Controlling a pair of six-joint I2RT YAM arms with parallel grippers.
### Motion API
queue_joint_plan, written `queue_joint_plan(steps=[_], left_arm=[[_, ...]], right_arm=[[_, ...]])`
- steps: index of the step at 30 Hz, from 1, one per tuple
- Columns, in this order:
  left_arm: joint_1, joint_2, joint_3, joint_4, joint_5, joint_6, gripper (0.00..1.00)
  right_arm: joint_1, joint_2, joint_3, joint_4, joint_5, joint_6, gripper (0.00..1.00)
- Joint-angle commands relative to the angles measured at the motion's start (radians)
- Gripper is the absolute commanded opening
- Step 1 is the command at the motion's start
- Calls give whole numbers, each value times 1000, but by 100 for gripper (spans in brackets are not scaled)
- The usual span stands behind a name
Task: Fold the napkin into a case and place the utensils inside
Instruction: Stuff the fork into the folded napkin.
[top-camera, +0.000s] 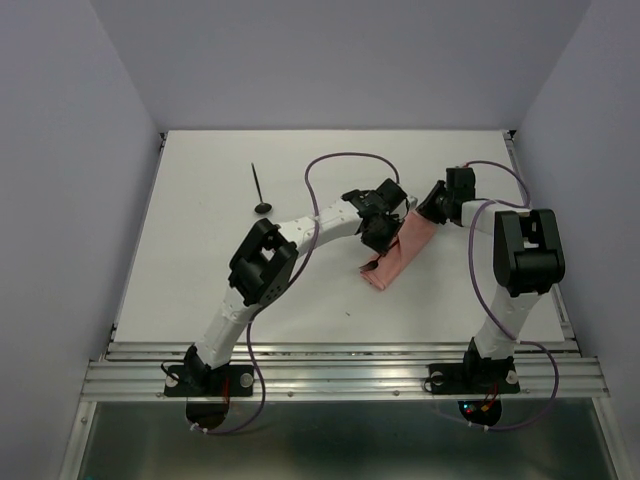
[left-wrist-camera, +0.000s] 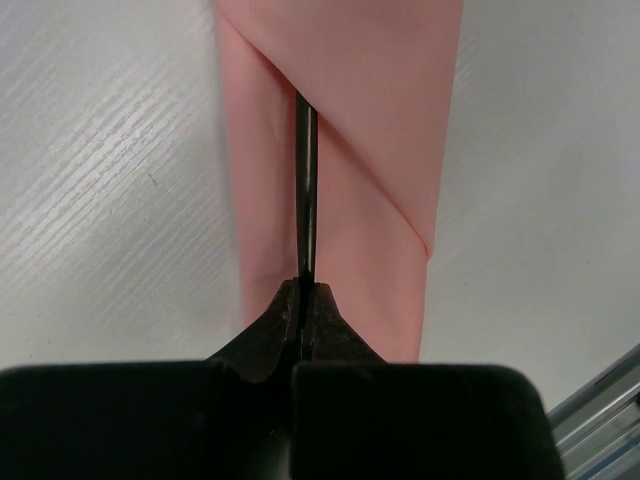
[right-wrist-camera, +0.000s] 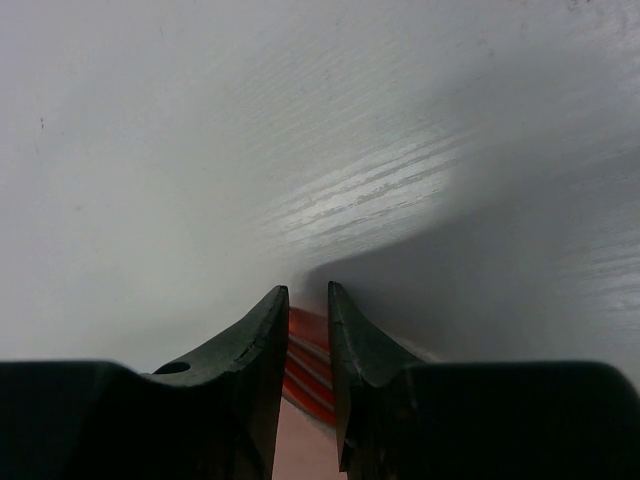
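Your left gripper is clenched on a black utensil whose tip sits under the flap of the pink case, mid-table. Push it straight along the fold, with your right gripper pinching the case's far end taut.

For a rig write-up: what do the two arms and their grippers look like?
The left arm and right arm share white links, bulky black joint housings and black bases on an aluminium rail. Thin purple cables loop along each. The left gripper and right gripper are black, with two tapered fingers.
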Motion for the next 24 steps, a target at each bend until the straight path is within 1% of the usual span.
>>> queue_joint_plan(steps=[1,9,17,24], left_arm=[[-2,2,65,9,3,-5,0],[-2,40,73,39,5,-30,0],[4,43,56,90,11,-43,0],[5,48,74,85,-35,-37,0]], right_arm=[[7,-2,-47,-77,2,-10,29],[7,-1,-50,-75,4,-11,29],[17,2,-51,-75,6,-11,29],[17,4,-48,-75,6,-16,29]])
